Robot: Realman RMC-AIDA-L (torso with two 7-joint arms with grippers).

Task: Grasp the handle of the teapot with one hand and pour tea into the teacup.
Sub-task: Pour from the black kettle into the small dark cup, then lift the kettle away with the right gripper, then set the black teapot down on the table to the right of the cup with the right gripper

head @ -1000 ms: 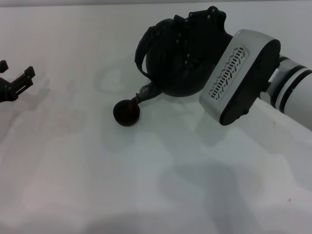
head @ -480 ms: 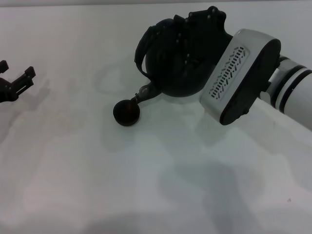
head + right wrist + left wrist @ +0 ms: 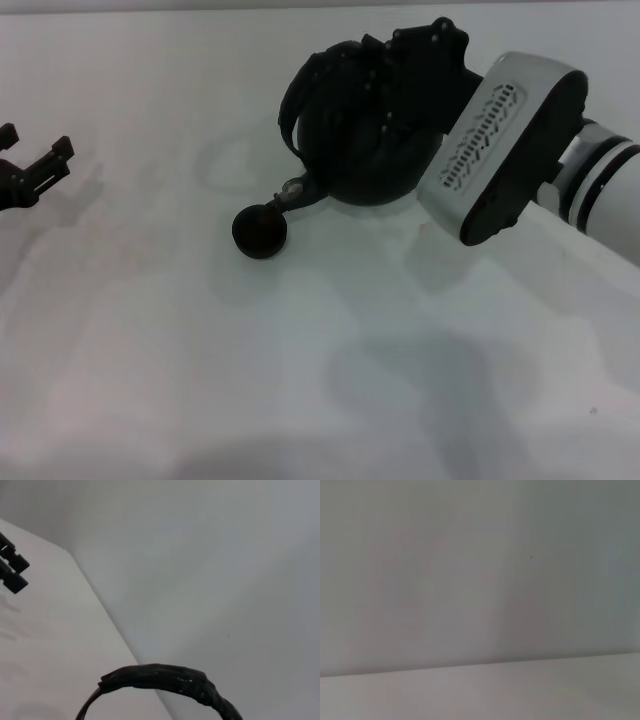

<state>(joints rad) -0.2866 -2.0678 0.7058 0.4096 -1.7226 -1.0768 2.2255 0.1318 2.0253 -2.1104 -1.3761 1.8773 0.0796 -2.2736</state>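
The black round teapot (image 3: 345, 150) hangs tilted at the back centre in the head view, its short spout (image 3: 297, 190) pointing down at the rim of the tiny dark teacup (image 3: 260, 230) on the white table (image 3: 180, 350). The arched handle (image 3: 287, 100) curves around the pot's left side. My right gripper (image 3: 415, 60) is shut on the handle, its black body covering much of the pot. The right wrist view shows the ribbed handle (image 3: 165, 677) close up. My left gripper (image 3: 35, 170) rests open at the far left, away from both.
My right arm's white wrist housing (image 3: 500, 150) reaches in from the right edge. The right wrist view also catches the left gripper (image 3: 11, 565) and the table's far edge against a plain wall. The left wrist view shows only wall and table surface.
The right wrist has tilted slightly, carrying the teapot with it. The spout still hangs just above the teacup. The teacup and left gripper have not moved.
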